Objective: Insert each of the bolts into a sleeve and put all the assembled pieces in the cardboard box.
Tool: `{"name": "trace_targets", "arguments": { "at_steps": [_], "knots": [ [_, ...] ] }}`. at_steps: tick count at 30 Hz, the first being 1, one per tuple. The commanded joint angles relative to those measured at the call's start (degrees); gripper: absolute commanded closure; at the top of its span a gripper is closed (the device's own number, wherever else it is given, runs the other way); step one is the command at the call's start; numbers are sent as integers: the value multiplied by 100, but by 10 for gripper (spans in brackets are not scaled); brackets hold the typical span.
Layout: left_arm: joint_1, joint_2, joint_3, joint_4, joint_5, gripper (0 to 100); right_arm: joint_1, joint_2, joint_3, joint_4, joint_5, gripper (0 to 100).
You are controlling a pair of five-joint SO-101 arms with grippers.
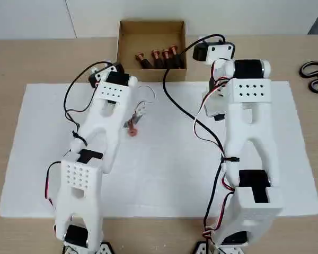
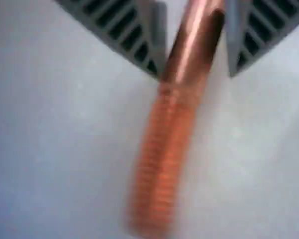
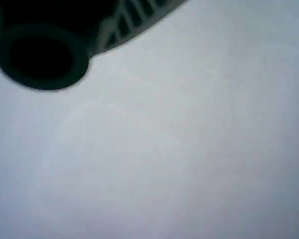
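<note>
High view: the left hand (image 1: 134, 121), at about 10 o'clock from the middle of the white sheet (image 1: 164, 180), grasps a copper bolt (image 1: 132, 130) whose tip is near the sheet. The cardboard box (image 1: 120, 50) sits at 12 o'clock on the surface (image 1: 21, 58) with four assembled pieces (image 1: 159, 57) already inside. The right hand (image 1: 215, 108) hangs at about 2 o'clock, well apart from the left. Left wrist view: two ribbed fingers (image 2: 119, 30) clamp the bolt's smooth shank, with the threaded end jutting free beyond them. Right wrist view: a black sleeve (image 3: 40, 57) lies against a ribbed finger (image 3: 134, 22) with its bore open to the camera, and the right hand appears to grasp it above the sheet. The step in hand looks like mating the two. It likely calls for lining the thread tip up with the bore before any push, a firm grip so the bolt does not tilt, and a slow, straight feed.
</note>
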Motion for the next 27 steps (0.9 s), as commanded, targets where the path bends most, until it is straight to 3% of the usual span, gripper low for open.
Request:
{"name": "trace_targets", "arguments": {
  "at_steps": [1, 4, 8, 13, 21, 27],
  "knots": [
    [9, -35, -171, -26, 0, 994, 31, -330, -26, -22, 35, 995],
    [9, -62, -171, 9, -53, 994, 31, -330, -26, -22, 26, 995],
    [9, -97, -303, 123, -651, 994, 31, -330, -26, -22, 26, 995],
    [-105, -97, -1455, 1160, -2066, 994, 40, -330, -26, -22, 26, 995],
    [-791, -97, -1956, 1152, -4651, 994, 48, -330, -26, -13, 18, 995],
    [-862, -264, -1912, 1169, -5477, 994, 48, -330, -26, -22, 18, 995]
  ]
}}
